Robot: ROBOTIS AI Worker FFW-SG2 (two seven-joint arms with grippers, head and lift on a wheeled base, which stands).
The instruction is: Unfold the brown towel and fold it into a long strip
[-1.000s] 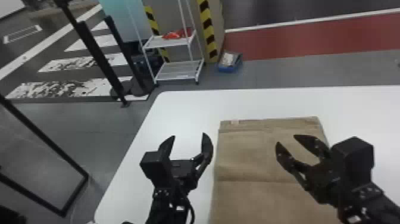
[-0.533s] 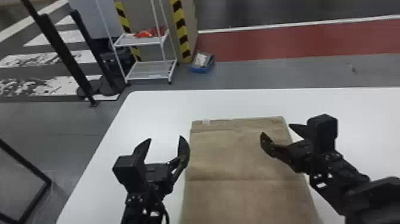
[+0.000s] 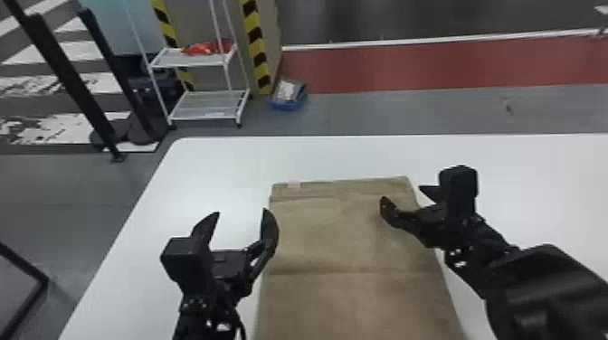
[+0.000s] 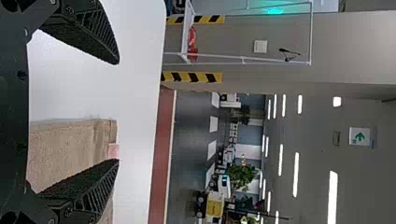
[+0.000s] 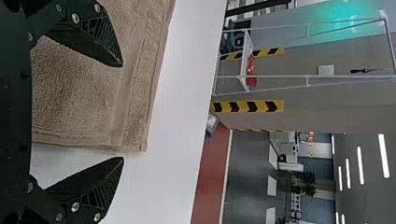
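The brown towel (image 3: 348, 235) lies flat on the white table, with a crease across its middle and a small pale tag at its far left corner. My left gripper (image 3: 243, 213) stands open beside the towel's left edge. At the right edge, near the far corner, my right gripper (image 3: 402, 195) is open, one finger over the cloth and the other past the edge. In the left wrist view, the towel (image 4: 70, 144) shows between the spread fingers of the left gripper (image 4: 119, 111). The right wrist view has the towel's corner (image 5: 74, 93) between the fingers of the right gripper (image 5: 123, 112).
The white table (image 3: 217, 167) extends beyond the towel on its far, left and right sides. Past the table stand a white shelf rack (image 3: 208, 106), black posts and a blue bin (image 3: 288, 95) on the floor.
The head view has shifted, moving the scene left. My right gripper has turned and moved outward to the towel's right edge; the left stays open beside the towel, which keeps its shape.
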